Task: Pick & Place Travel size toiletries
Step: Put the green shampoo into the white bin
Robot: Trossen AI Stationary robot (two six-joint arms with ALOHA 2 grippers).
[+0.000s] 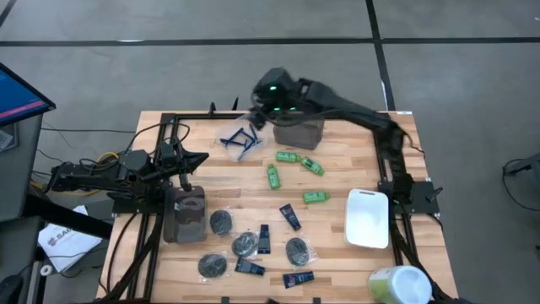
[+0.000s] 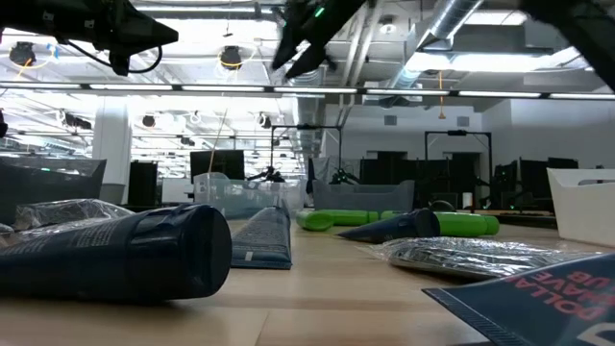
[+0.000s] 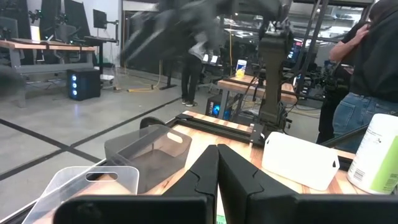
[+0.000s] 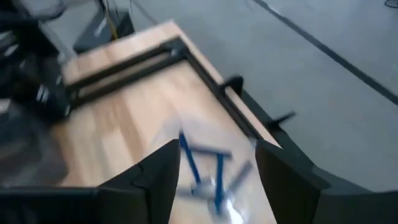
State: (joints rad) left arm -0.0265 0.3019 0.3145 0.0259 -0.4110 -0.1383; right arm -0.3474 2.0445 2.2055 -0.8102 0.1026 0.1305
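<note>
The travel size toiletries lie spread over the wooden table: green mini bottles [image 1: 287,157] [image 1: 315,197], dark tubes [image 1: 290,217] and wrapped dark discs [image 1: 245,244]. Blue razors [image 1: 240,139] [image 4: 208,168] lie in a clear bin at the far edge. My right gripper [image 1: 260,110] [image 4: 214,155] hangs open high above that bin, slanting down, with nothing between its fingers. At the table's left side my left gripper [image 1: 202,159] [image 3: 217,168] is shut and level, holding nothing.
A grey bin [image 1: 299,131] stands beside the clear bin at the far edge. A dark bin [image 1: 184,211] sits at the left, below my left gripper. A white tray [image 1: 367,218] and a pale-green-topped tub [image 1: 398,285] stand at the right. A person [image 3: 373,68] stands beyond the table.
</note>
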